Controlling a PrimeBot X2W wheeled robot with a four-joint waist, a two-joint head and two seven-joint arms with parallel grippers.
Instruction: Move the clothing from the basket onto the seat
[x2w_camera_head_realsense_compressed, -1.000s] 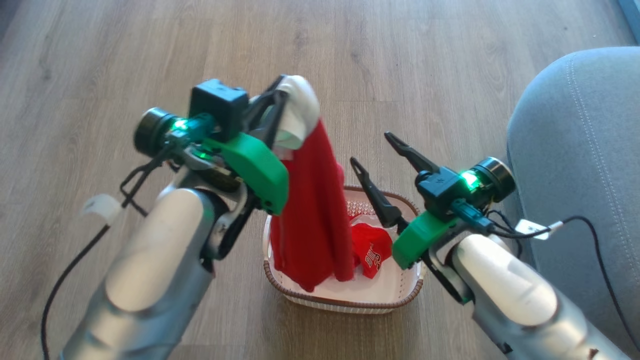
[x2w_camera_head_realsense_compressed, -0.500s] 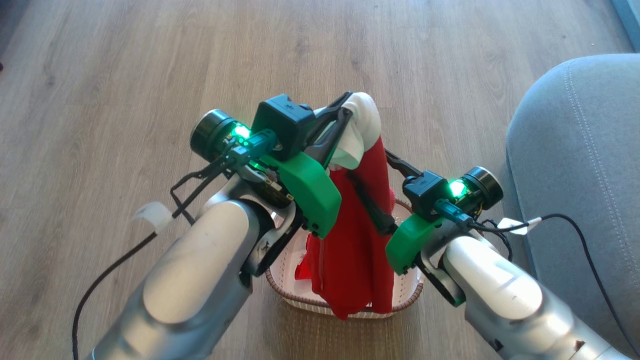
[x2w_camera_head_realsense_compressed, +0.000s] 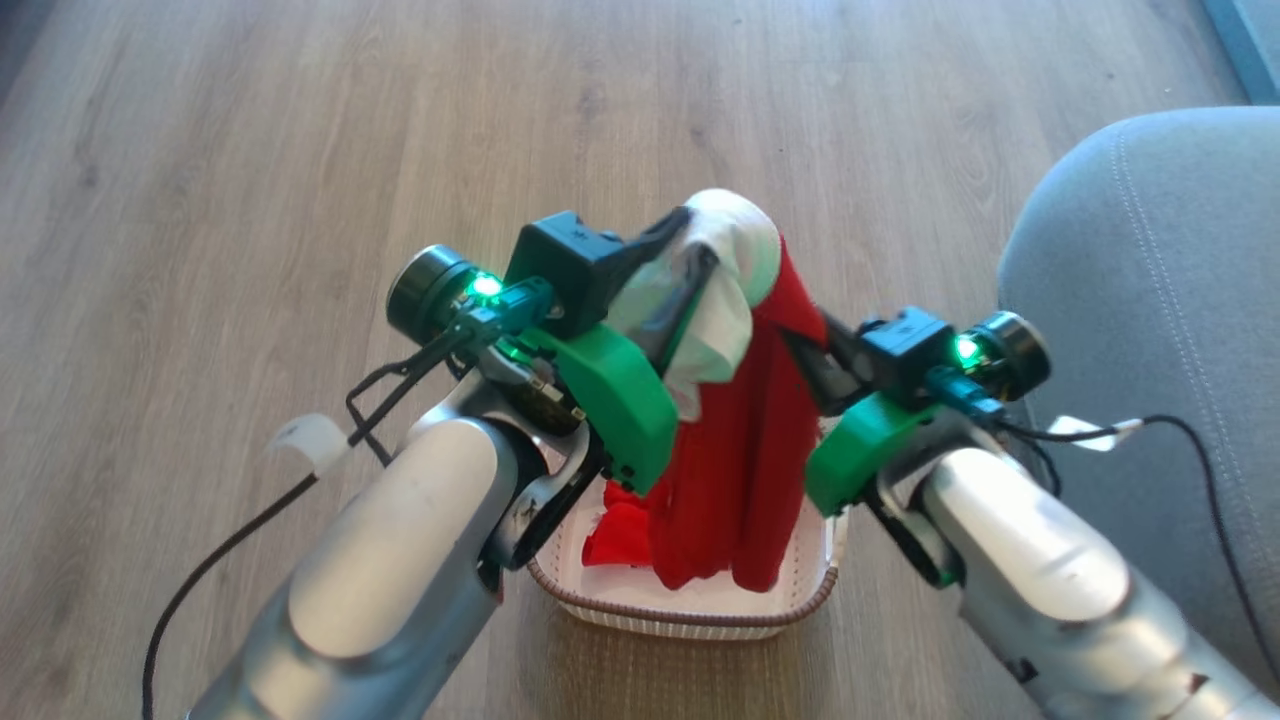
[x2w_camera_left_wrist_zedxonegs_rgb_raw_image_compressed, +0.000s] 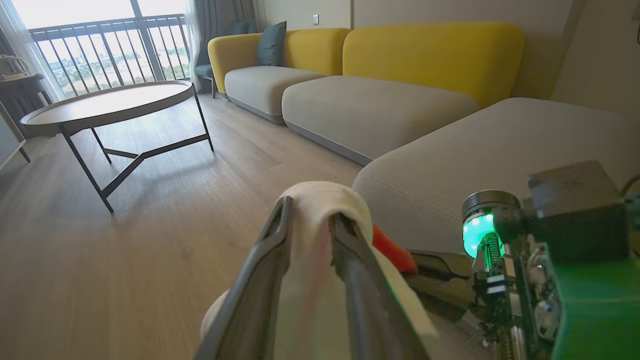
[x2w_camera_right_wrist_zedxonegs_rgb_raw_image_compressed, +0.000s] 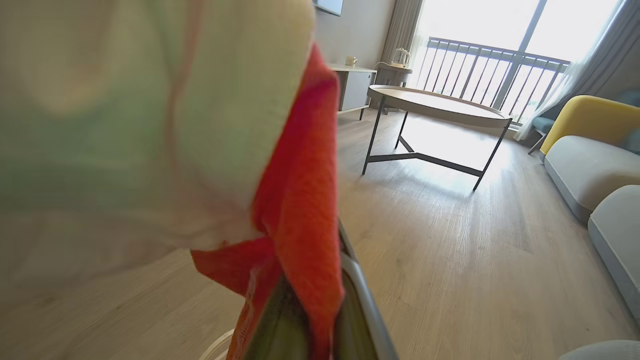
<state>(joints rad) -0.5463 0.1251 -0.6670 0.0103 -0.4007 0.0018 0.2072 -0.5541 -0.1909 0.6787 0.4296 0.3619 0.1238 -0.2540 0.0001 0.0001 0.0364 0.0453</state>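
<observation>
Head view is showing the soft red-and-white fabric garment (x2w_camera_head_realsense_compressed: 745, 440) hanging over the cream perforated plastic basket (x2w_camera_head_realsense_compressed: 690, 625) (hem inside). Left tool (x2w_camera_head_realsense_compressed: 697, 240) is releasing its white band, right tool (x2w_camera_head_realsense_compressed: 805, 350) pinching its red cloth. Raising it clear before swinging to the grey upholstered seat (x2w_camera_head_realsense_compressed: 1150, 300) beside the basket is advisable.

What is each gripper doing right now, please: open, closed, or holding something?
Left gripper: opening to release the white band of the clothing.
Right gripper: closed on the clothing's red fabric.
</observation>
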